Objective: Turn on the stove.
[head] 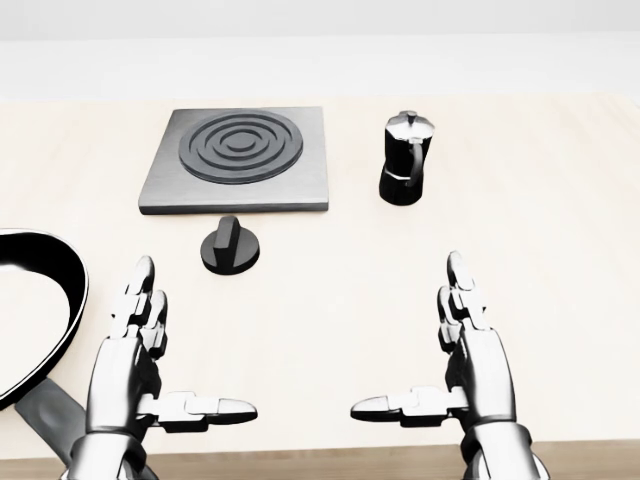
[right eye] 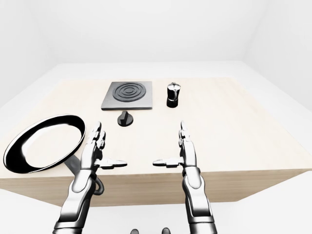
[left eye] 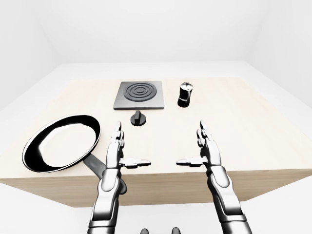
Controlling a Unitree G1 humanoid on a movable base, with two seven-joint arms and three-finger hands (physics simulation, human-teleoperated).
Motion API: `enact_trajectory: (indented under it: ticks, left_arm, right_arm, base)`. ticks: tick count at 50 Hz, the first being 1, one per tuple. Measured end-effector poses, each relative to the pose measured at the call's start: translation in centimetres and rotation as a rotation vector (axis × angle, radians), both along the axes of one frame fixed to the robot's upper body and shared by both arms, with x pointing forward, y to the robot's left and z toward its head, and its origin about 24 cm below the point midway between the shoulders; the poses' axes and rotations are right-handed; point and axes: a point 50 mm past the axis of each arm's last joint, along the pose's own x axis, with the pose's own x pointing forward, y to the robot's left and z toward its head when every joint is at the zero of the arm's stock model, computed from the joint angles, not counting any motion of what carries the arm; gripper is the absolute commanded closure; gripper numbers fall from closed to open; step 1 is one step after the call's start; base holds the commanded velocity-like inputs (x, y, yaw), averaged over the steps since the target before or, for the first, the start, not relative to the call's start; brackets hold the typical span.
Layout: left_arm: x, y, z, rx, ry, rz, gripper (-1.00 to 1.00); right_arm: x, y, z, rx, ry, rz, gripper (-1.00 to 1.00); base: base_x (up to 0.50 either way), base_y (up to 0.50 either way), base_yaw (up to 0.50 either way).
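Note:
A grey square stove plate [head: 237,160] with dark concentric rings lies on the wooden table [head: 560,260] in the upper middle of the head view. Just below it sits its round black knob [head: 230,247], the ridge pointing up the picture. My left hand [head: 150,345] hovers open at the lower left, below and left of the knob, thumb pointing inward. At the lower right, my right hand [head: 455,345] mirrors it, open. Neither hand touches anything.
A black and silver moka pot [head: 405,158] stands right of the stove. A large black frying pan [left eye: 62,142] lies at the table's left, its handle [left eye: 100,170] reaching under my left arm. The table's near edge [left eye: 161,183] runs below both hands.

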Motion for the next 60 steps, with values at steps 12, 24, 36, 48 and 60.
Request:
enact_trajectory:
  ticks: [12,24,36,48,60]
  left_arm:
    - [-0.1,0.3,0.7,-0.007,-0.005,-0.009,-1.0]
    - [-0.2,0.4,1.0,-0.012,-0.007,-0.015,-1.0]
    - [-0.3,0.3,1.1,-0.013,-0.007,-0.02,-1.0]
    - [-0.4,0.3,1.1,-0.013,-0.006,-0.023,-1.0]
    - [-0.4,0.2,1.2,-0.012,-0.008,-0.026,-1.0]
  right_arm:
    - [-0.1,-0.2,-0.6,-0.015,0.019,0.012,-1.0]
    - [-0.2,-0.3,-1.1,-0.027,0.03,0.018,-1.0]
    - [-0.4,-0.2,-1.4,-0.037,0.036,0.025,-1.0]
    - [-0.5,-0.1,-1.5,-0.039,0.036,0.03,-1.0]
    - [-0.5,0.1,-1.4,-0.039,0.03,0.036,-1.0]
  base:
    - [0.0,0.0,0.0]
    - [0.02,0.0,0.0]
    - [0.34,0.0,0.0]
    - [0.37,0.0,0.0]
    - [0.37,0.0,0.0]
